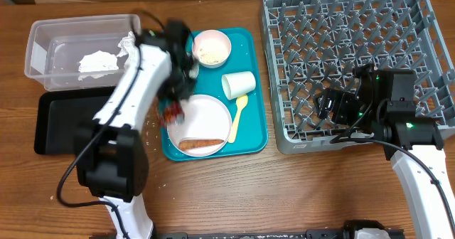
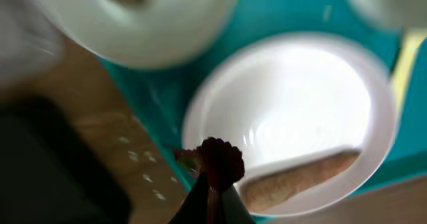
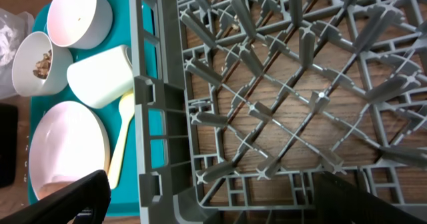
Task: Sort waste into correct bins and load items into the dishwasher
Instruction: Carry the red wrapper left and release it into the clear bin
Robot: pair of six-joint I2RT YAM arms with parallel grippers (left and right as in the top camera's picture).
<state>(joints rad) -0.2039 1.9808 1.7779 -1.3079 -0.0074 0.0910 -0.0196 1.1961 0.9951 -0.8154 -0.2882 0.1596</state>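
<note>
My left gripper [image 1: 175, 112] is shut on the red wrapper [image 2: 217, 161] at the left rim of the round white plate [image 1: 204, 121], just above it. An orange-red sausage stick [image 2: 300, 181] lies on the plate's near edge. On the teal tray [image 1: 252, 136] stand a white bowl [image 1: 211, 47] with crumbs, a white cup [image 1: 238, 84] on its side and a pale yellow spoon [image 1: 237, 119]. A second bowl [image 3: 39, 64] holds a brown lump. The clear tub [image 1: 50, 36] holds the crumpled napkin [image 1: 99, 61]. My right gripper [image 1: 334, 104] hangs open over the grey dish rack [image 1: 341, 25].
The shallow black tray [image 1: 60, 121] lies in front of the clear tub, left of the teal tray. White rice grains [image 2: 148, 159] are scattered on the wooden table between them. My left arm [image 1: 135, 75] crosses over the tub's right end.
</note>
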